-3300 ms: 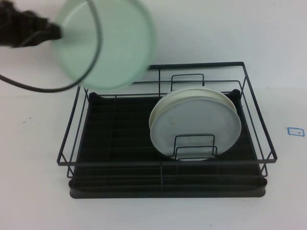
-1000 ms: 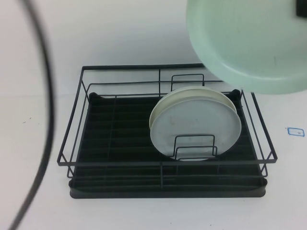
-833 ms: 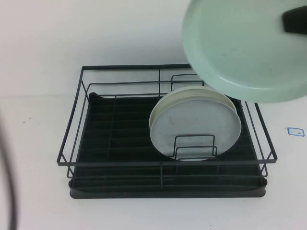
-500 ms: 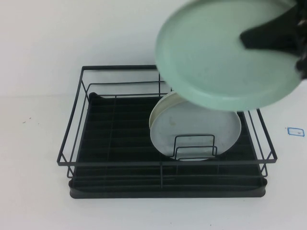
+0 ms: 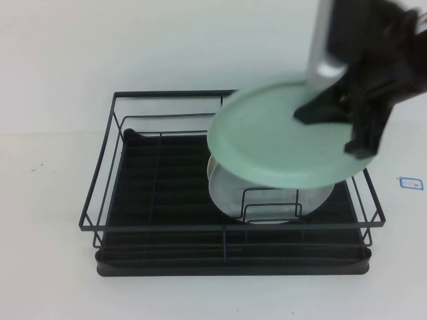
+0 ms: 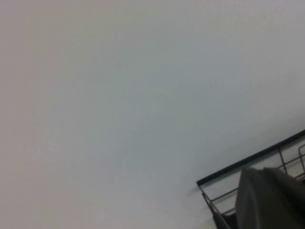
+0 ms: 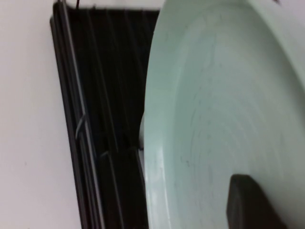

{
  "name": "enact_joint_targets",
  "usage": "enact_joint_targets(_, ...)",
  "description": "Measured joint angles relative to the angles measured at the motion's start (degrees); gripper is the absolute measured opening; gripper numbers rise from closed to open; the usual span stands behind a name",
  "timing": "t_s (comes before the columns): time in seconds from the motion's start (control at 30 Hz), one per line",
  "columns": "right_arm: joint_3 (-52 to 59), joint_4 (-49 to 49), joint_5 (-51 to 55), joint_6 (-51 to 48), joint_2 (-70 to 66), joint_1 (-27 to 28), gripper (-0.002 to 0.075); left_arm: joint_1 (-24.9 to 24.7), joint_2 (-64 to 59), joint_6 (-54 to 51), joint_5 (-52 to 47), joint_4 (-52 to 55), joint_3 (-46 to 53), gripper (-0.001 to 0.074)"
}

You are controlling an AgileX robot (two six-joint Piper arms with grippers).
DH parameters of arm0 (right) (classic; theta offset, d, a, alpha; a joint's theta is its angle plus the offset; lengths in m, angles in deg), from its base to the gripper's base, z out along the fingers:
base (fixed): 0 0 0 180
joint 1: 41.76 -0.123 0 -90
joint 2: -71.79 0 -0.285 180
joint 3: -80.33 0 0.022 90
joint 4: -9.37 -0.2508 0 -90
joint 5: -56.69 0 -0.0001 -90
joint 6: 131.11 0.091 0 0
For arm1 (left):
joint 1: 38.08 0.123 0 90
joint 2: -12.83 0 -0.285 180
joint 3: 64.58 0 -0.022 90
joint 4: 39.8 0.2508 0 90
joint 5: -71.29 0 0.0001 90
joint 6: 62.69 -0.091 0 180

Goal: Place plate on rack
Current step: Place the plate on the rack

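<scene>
The mint-green plate [image 5: 267, 137] hangs tilted over the right half of the black wire rack [image 5: 100, 190], just above the white plate [image 5: 230, 193] that stands in the dividers. My right gripper [image 5: 325, 130] is shut on the green plate's right rim. In the right wrist view the plate [image 7: 214, 95] fills the right half of the frame, with one dark fingertip [image 7: 248, 202] pressed on its face and the rack [image 7: 109, 71] below. My left gripper [image 6: 271, 200] shows only in the left wrist view, near a corner of the rack [image 6: 248, 163], away from the plate.
The rack's left half holds only its ribbed black tray [image 5: 160, 193]. Wire loop dividers [image 5: 270, 203] stand in front of the white plate. A small blue-edged tag [image 5: 410, 182] lies on the white table to the right of the rack.
The green plate went from the left gripper at upper left to the right gripper. It has come down and leftward, now low over the white plate. The left arm and its cable left the high view.
</scene>
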State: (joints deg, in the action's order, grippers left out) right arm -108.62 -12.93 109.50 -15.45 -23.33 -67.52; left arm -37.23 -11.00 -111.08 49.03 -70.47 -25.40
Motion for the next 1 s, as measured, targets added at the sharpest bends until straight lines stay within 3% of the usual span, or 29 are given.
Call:
enact_joint_targets(0.3,0.0,5.72,-3.09,0.61,-3.88,-2.35,0.016,0.85,13.08,-1.71,10.87,0.4,12.6,0.0)
enact_joint_targets(0.5,0.0,6.75,-3.48,0.85,-5.21,-2.35,0.016,0.95,16.89,-0.46,34.23,-6.17,23.13,0.0)
enact_joint_targets(0.8,0.0,8.32,-4.54,1.23,-8.05,-2.39,0.0159,6.25,16.78,-2.78,39.25,-12.91,28.18,0.0)
enact_joint_targets(1.0,0.0,9.63,-3.14,1.98,-9.2,-2.39,0.0159,6.51,16.78,-6.86,41.27,-13.48,28.18,0.0)
